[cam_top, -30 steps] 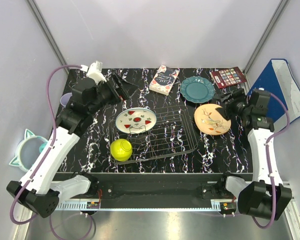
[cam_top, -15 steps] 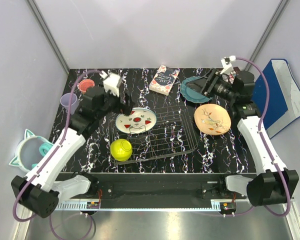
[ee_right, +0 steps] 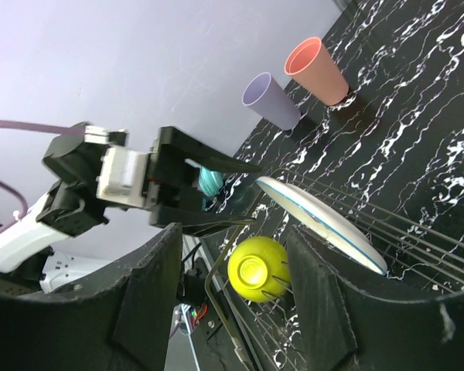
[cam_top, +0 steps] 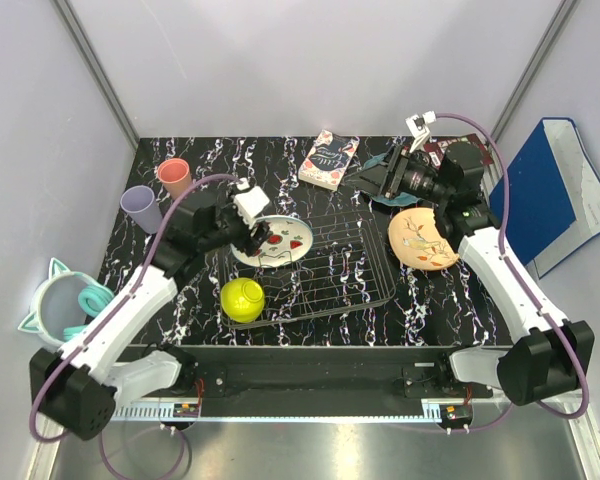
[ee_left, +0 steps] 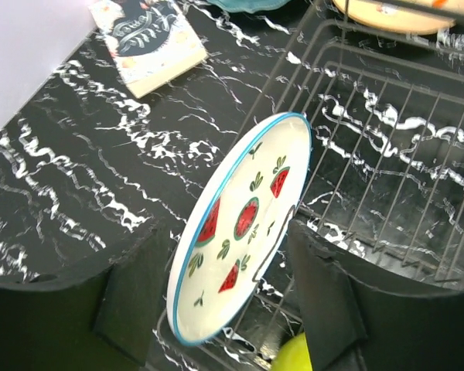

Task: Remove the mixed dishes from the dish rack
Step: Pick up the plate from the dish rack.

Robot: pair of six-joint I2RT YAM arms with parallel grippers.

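Observation:
The dish rack holds the white red-spotted plate, leaning in its left end, and the yellow-green bowl, upside down at its front left corner. My left gripper is open, with its jaws on either side of the plate's near rim and not touching it. My right gripper is open and empty, above the rack's far right corner, covering most of the teal plate. The peach plate lies right of the rack. One salmon-pink cup and the lilac cup stand at the far left.
A patterned book lies behind the rack. A red item lies at the back right, and a blue binder leans at the right edge. The mint cat-eared bowl sits off the table's left side.
My left gripper has come down and right to the spotted plate's rim, uncovering the two cups. My right gripper has swung up and left from the peach plate to over the teal plate.

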